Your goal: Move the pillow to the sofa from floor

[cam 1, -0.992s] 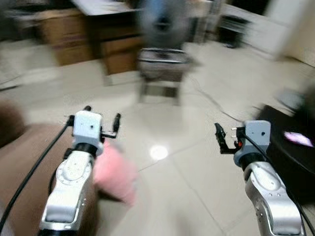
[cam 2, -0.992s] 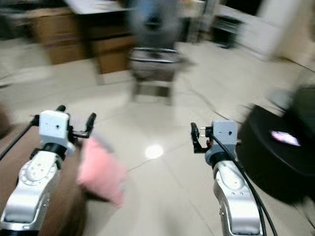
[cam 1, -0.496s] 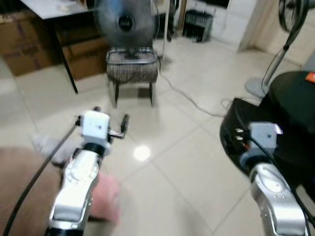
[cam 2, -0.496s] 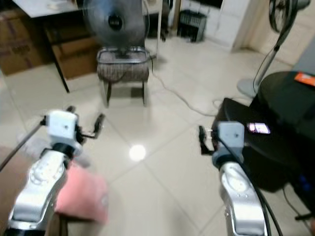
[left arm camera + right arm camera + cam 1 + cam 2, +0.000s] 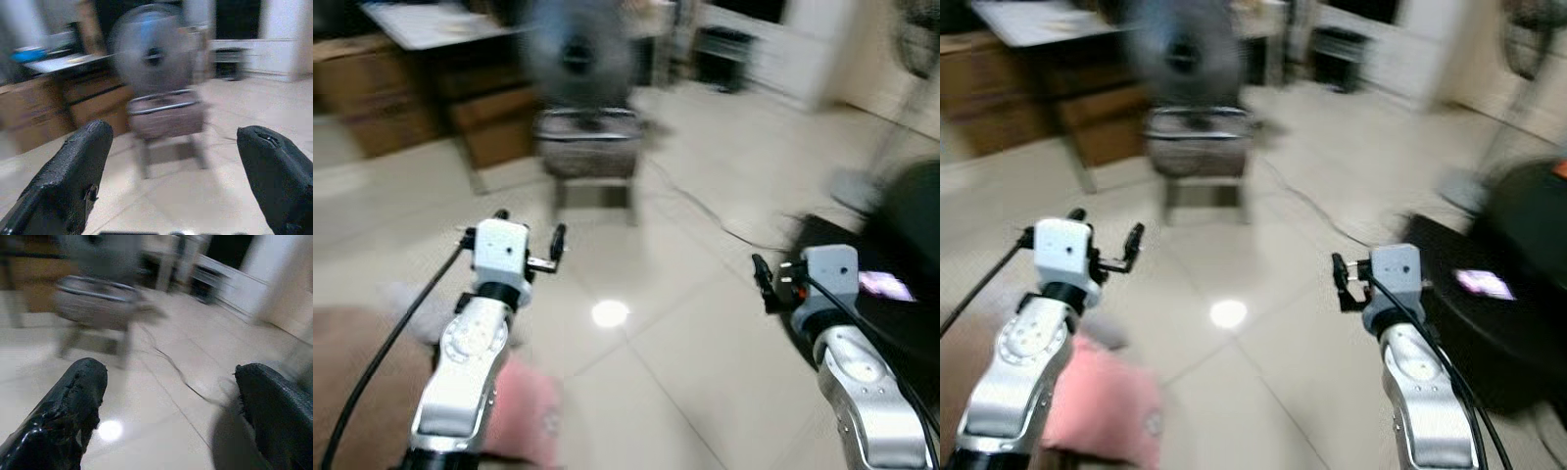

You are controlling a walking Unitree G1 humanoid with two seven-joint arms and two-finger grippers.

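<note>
The pink pillow point(image 5: 1107, 416) lies low at the bottom left, on the tiled floor beside the brown sofa point(image 5: 352, 382), partly hidden by my left arm. My left gripper point(image 5: 529, 230) is raised well above and beyond the pillow, open, with nothing between its fingers point(image 5: 73, 171). My right gripper point(image 5: 766, 284) is held up over bare floor on the right, also open and holding nothing, its fingers point(image 5: 73, 406) spread wide. All views are blurred by motion.
A low stool with a fan on it point(image 5: 587, 147) stands ahead in the middle. A desk with cardboard boxes point(image 5: 372, 98) is at the far left. A black object point(image 5: 901, 284) sits close on the right, and a cable point(image 5: 705, 211) runs across the floor.
The camera has swung, so the whole scene has shifted and blurred. Both arms have moved and turned, still raised at about the same height. The pillow stays on the floor by the sofa.
</note>
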